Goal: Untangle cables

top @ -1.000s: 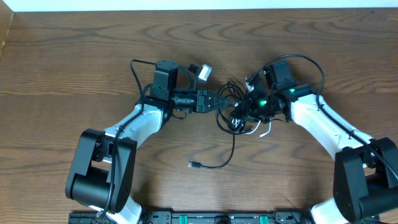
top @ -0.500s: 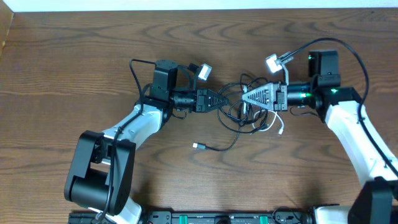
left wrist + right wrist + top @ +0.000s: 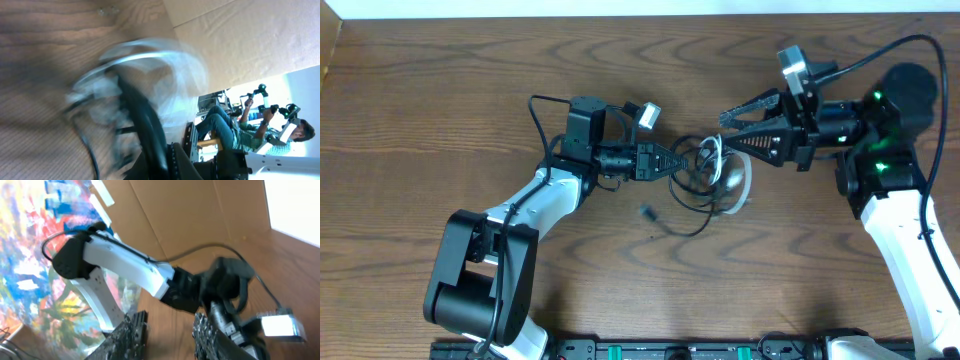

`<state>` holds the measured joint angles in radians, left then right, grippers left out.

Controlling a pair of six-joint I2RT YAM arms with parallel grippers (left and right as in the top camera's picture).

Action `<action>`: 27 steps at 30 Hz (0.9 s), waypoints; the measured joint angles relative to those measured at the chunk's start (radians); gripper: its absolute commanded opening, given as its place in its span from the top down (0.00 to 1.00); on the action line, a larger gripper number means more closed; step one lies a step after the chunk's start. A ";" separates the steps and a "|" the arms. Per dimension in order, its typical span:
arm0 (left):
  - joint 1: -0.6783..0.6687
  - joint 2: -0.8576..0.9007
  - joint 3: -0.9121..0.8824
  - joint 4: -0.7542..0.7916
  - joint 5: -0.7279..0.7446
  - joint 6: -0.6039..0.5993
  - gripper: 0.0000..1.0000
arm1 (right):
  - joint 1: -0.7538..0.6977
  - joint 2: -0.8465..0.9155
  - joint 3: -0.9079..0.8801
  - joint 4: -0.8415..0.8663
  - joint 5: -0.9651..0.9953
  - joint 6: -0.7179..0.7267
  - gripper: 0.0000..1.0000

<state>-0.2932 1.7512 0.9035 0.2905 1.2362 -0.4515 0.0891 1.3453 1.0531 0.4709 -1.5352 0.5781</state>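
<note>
Overhead, the cables (image 3: 705, 178) sit in one knot near the middle of the wooden table (image 3: 440, 100), somewhat closer to its far edge. The left gripper (image 3: 671, 163) has its fingers drawn together to a point on a black strand at the knot's left side. The right gripper (image 3: 728, 130) is just right of the knot with its fingers spread apart and nothing between them. The wrist view shows the same gap between its ridged fingers (image 3: 127, 335).

The knot is smeared by motion. The white cord (image 3: 747, 183) shows as a loop near its middle and a pale arc on its right side, and a black plug (image 3: 647, 211) toward the near edge is a blur. The left wrist view gives only streaks, so which strand crosses which cannot be told.

Brown cardboard (image 3: 240, 40) backs the table. A seated person shows past it, and a bright painted sheet (image 3: 25, 255) hangs behind the left arm (image 3: 125, 262).
</note>
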 measured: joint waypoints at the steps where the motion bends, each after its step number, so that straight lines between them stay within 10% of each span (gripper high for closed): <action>1: 0.000 0.000 0.000 0.000 -0.004 0.000 0.92 | 0.000 0.000 0.000 0.055 -0.005 0.040 0.66; 5: 0.000 0.000 0.000 0.000 -0.009 0.000 0.93 | 0.000 0.000 0.000 0.185 -0.011 0.165 0.66; 10: 0.000 0.000 0.000 0.000 -0.009 0.000 0.92 | 0.000 0.003 0.000 0.168 -0.009 0.236 0.33; 13: 0.000 0.000 0.000 -0.001 -0.010 0.000 0.92 | 0.000 0.016 0.001 0.098 0.008 0.224 0.29; 27: -0.001 0.000 0.000 -0.006 -0.013 0.000 0.92 | -0.001 0.178 -0.004 -0.986 0.710 -0.117 0.57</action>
<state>-0.2939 1.7512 0.9035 0.2840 1.2228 -0.4515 0.0879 1.5234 1.0489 -0.5156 -0.8249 0.4606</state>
